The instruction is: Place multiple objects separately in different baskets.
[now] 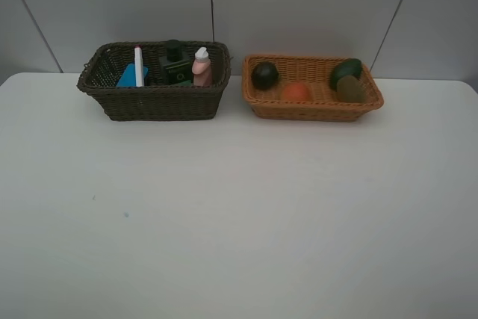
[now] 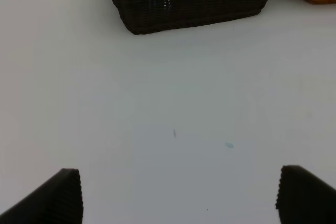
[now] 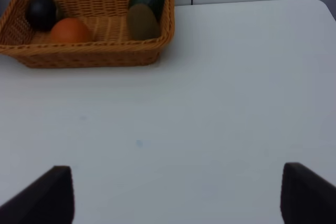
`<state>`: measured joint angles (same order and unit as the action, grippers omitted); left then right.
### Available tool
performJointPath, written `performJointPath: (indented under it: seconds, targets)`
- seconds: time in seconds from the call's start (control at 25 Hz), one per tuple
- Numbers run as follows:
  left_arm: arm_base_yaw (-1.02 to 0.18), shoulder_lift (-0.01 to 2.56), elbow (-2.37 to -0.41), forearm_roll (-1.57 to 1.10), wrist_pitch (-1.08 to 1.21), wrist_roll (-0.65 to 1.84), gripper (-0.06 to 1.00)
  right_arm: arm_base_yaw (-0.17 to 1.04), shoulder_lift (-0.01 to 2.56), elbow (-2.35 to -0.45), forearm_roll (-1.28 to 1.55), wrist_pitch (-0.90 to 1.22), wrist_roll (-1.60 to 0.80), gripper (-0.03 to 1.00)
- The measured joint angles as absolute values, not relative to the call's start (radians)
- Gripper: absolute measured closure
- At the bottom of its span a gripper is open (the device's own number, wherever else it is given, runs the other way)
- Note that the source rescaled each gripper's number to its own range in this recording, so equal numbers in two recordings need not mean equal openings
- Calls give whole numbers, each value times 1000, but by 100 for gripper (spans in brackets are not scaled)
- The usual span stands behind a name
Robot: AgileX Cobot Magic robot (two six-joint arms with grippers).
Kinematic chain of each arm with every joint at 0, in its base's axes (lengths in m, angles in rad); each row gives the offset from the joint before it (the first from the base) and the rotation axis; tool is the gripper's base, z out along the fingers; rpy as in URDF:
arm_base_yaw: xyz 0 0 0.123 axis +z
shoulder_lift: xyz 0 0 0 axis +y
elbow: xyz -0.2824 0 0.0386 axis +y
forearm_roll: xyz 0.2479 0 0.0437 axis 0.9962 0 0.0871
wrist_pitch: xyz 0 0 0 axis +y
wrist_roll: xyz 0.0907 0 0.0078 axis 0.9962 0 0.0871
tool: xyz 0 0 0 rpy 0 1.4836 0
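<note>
Both grippers, left gripper (image 2: 178,195) and right gripper (image 3: 176,192), are hovering wide open and empty; sorting is looking finished, so they should be staying clear of the dark basket (image 1: 157,102) and tan basket (image 1: 314,106).

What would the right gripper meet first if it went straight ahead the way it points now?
Probably nothing soon: the open right gripper faces bare table. The tan basket sits ahead but off to one side, so it might pass beside it.
</note>
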<state>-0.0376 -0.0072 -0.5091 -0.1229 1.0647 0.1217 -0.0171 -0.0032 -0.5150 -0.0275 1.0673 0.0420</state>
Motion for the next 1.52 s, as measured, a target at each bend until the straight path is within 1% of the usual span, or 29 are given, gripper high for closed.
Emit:
performJointPath:
  seconds: [1.52]
  targets:
    - [-38, -7, -509, -123, 1065, 122, 4, -17, -3, -515, -28, 1061, 41, -1]
